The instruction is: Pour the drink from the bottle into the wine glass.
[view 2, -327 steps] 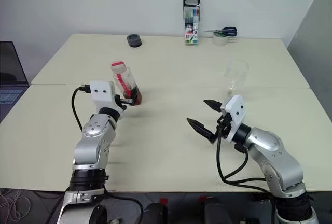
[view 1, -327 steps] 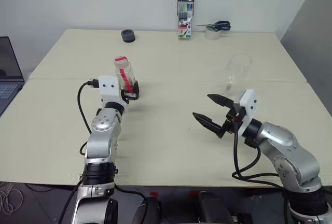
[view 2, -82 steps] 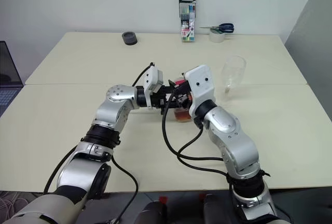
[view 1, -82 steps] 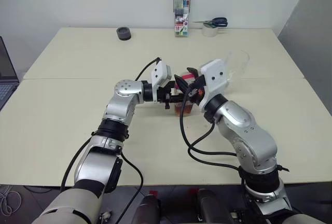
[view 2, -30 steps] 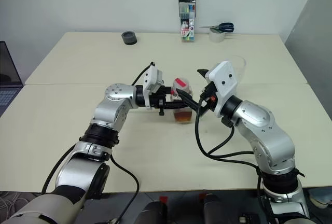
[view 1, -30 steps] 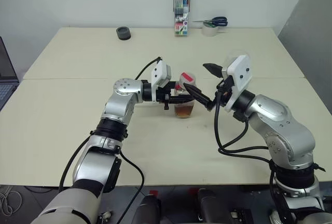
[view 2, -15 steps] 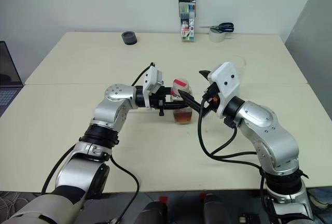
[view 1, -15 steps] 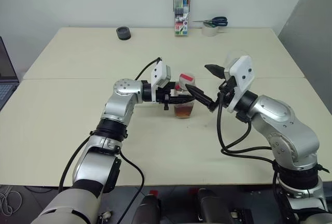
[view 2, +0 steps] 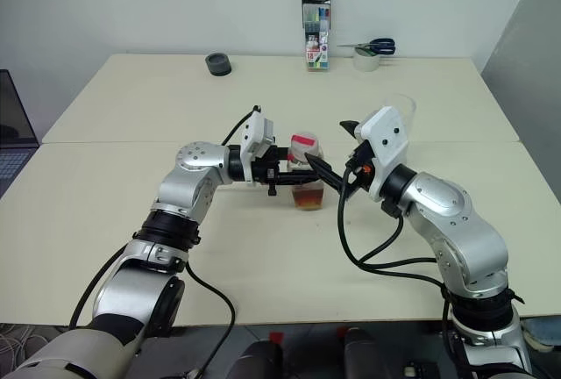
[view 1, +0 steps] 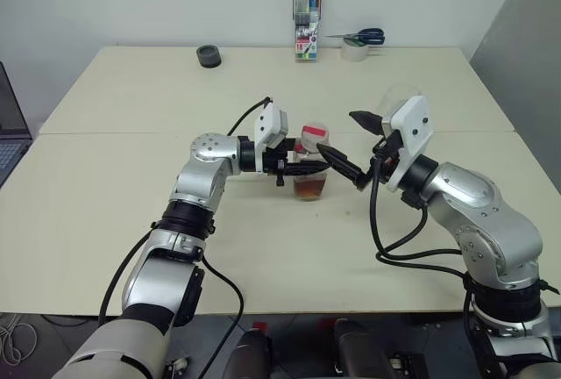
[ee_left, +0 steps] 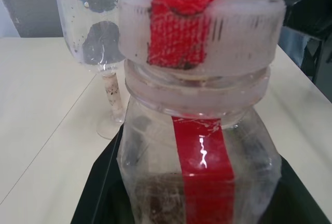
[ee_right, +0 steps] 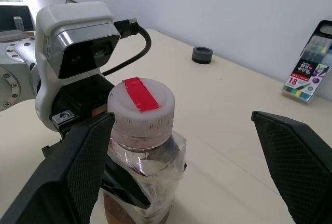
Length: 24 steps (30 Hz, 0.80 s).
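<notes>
At table centre: left claw (view 1: pixel 294 168) grips bottle (view 1: pixel 310 161) | right claw (view 1: pixel 355 145) open beside it | wine glass (view 1: pixel 396 107) behind

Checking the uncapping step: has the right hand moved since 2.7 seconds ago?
Yes. The right hand has pulled back off the bottle toward the wine glass, jaws wide open; the cap is still on.

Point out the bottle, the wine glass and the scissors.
bottle (ee_right: pixel 142 151), right wrist view, on its clear shoulder.
wine glass (ee_left: pixel 93 24), left wrist view, on the bowl.
scissors (view 1: pixel 372 38), left eye view, on the blue handles.
</notes>
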Available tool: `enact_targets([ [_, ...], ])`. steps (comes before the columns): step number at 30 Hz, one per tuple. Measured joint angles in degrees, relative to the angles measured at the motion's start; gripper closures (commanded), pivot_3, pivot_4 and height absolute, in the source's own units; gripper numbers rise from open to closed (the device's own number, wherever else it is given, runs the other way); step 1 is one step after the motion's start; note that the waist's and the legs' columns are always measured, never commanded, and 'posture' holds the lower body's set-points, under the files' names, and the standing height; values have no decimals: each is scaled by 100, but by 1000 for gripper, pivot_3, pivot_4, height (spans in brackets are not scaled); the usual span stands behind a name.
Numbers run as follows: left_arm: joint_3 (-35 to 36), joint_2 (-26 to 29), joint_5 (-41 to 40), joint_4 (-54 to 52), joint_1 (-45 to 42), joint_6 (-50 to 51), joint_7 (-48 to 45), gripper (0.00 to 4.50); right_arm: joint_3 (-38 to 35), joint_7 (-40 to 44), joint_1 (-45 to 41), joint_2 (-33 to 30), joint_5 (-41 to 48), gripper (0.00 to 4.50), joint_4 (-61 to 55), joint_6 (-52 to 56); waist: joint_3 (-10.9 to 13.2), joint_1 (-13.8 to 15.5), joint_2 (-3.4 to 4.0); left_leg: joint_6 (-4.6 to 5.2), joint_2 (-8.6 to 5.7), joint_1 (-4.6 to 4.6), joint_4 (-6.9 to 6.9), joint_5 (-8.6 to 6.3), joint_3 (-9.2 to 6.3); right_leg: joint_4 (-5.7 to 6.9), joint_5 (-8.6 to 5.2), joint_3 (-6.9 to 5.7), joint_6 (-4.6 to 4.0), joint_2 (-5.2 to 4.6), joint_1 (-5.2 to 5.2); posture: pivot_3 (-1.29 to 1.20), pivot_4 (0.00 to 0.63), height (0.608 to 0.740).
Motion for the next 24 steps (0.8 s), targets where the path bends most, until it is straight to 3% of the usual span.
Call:
enact_targets([
  [24,3,29,0,0,2,34,-59,2757,-113,13,1,-53,101,0,-71,29,0,0,0,0,0,0,0,0,0,0,0,0,0,0,0,0,150,740],
])
